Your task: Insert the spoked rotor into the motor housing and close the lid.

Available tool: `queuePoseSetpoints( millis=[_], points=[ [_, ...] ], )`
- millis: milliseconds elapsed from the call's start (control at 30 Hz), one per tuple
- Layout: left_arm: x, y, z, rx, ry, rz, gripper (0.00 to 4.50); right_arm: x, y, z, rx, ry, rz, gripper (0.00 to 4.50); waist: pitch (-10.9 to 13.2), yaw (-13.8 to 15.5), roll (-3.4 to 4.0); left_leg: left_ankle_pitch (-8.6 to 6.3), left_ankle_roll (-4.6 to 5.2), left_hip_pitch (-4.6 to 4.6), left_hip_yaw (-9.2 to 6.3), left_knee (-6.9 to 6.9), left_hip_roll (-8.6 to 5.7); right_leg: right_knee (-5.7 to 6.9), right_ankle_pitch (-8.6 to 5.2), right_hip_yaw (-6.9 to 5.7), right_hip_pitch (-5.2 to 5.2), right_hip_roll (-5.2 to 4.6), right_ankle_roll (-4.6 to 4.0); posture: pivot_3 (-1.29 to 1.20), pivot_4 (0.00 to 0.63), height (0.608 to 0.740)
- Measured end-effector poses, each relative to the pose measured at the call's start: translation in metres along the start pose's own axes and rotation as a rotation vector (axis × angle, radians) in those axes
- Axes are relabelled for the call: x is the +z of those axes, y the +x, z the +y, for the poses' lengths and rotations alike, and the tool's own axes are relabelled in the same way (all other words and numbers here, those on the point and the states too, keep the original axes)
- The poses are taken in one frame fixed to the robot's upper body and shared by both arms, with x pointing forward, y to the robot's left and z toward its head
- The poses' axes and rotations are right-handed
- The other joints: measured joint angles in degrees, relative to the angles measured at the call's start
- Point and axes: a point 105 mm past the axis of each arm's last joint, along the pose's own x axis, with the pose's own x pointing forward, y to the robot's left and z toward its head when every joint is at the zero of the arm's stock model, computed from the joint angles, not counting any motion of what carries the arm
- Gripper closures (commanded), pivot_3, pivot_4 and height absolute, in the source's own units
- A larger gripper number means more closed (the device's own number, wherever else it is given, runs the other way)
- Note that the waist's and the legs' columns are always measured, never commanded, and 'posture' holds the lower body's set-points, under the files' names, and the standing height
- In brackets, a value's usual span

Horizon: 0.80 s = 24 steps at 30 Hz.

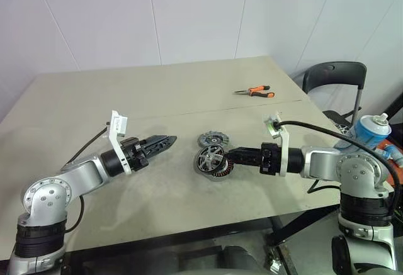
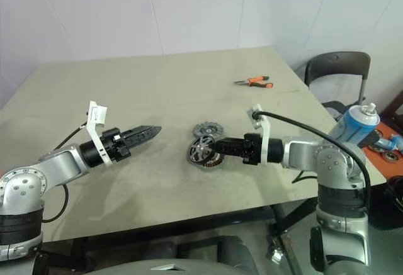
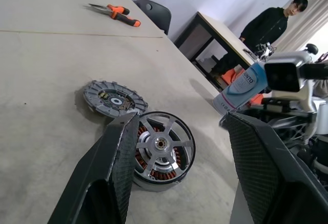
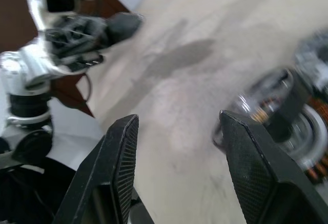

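Observation:
The motor housing (image 3: 154, 179), a silver cup with copper windings, rests on the table (image 1: 157, 92) in front of me. The spoked rotor (image 3: 161, 143) lies in its top, black ring around the rim. The lid (image 1: 213, 140), a ribbed grey disc, lies flat just behind the housing, apart from it. My right gripper (image 1: 228, 157) points left, right beside the housing's right side, and stands open with nothing between its fingers (image 4: 120, 152). To the left of the housing my left gripper (image 1: 167, 141) hovers a short way off, aimed at it, open and empty.
Orange-handled pliers (image 1: 254, 91) lie far back on the right. A blue and white spray can (image 1: 371, 127) and a dark chair (image 1: 334, 73) stand past the table's right edge. A person (image 3: 277, 21) stands in the background by another table.

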Motion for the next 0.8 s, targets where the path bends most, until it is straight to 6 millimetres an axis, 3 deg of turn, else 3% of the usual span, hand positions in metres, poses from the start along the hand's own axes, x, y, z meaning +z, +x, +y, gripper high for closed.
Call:
queuePoseSetpoints(
  millis=[67,133,167,267,367,500,600,800],
  points=[
    [0.000,0.000,0.000,0.000,0.003,-0.002,1.62,0.008,0.001,-0.017,-0.156,-0.207,-0.018,1.89,0.01,-0.07,0.01,0.00,0.00,0.03,0.03,0.02,0.00,0.00,-0.12,-0.01,0.02,0.01,0.20,0.00,0.000,0.740],
    [0.000,-0.001,0.001,0.006,0.004,-0.011,1.62,0.025,-0.002,-0.036,-0.364,-0.650,-0.025,1.89,0.03,-0.22,0.05,0.00,-0.01,0.04,0.09,0.01,-0.01,-0.03,-0.15,0.00,0.01,0.01,0.26,0.00,0.000,0.740],
    [0.000,-0.002,0.002,0.013,0.004,-0.015,1.62,0.034,-0.002,-0.034,-0.403,-0.842,-0.034,1.89,0.04,-0.27,0.06,0.00,-0.01,0.03,0.09,0.00,-0.03,-0.03,-0.15,0.00,-0.01,0.01,0.27,0.00,0.000,0.740],
    [0.001,-0.002,0.003,0.022,0.012,-0.017,1.62,0.040,0.008,-0.014,-0.347,-1.229,-0.054,1.89,0.04,-0.28,0.04,-0.01,-0.01,0.03,0.05,-0.04,-0.06,-0.01,-0.09,0.00,-0.02,0.09,0.24,0.00,0.000,0.740],
    [0.002,-0.003,0.008,0.042,0.022,-0.025,1.62,0.021,0.012,-0.014,-0.260,-1.448,0.029,1.89,0.06,0.17,0.00,0.00,-0.02,0.01,0.03,-0.01,-0.04,-0.01,-0.01,0.00,-0.01,0.02,0.02,0.00,0.000,0.740],
    [0.001,-0.003,0.009,0.046,0.025,-0.025,1.62,0.024,0.013,-0.006,-0.222,-1.844,0.020,1.89,0.08,-0.06,-0.01,0.00,-0.02,0.06,0.14,0.12,-0.08,0.00,-0.01,0.12,0.05,-0.03,0.02,0.00,0.000,0.740],
    [0.000,-0.002,0.009,0.040,0.025,-0.024,1.62,0.019,0.007,-0.003,-0.140,-2.049,0.067,1.89,0.07,-0.04,-0.10,0.00,-0.01,0.11,0.12,0.11,-0.07,0.00,0.00,0.14,0.09,-0.01,0.01,0.00,0.000,0.740],
    [-0.002,-0.002,0.013,0.042,0.016,-0.022,1.62,-0.014,0.007,-0.019,0.052,-2.063,0.202,1.89,0.07,-0.06,-0.11,0.00,-0.01,0.16,0.10,0.10,-0.04,0.04,0.01,0.14,0.12,-0.01,-0.02,0.00,0.000,0.740]
  ],
)
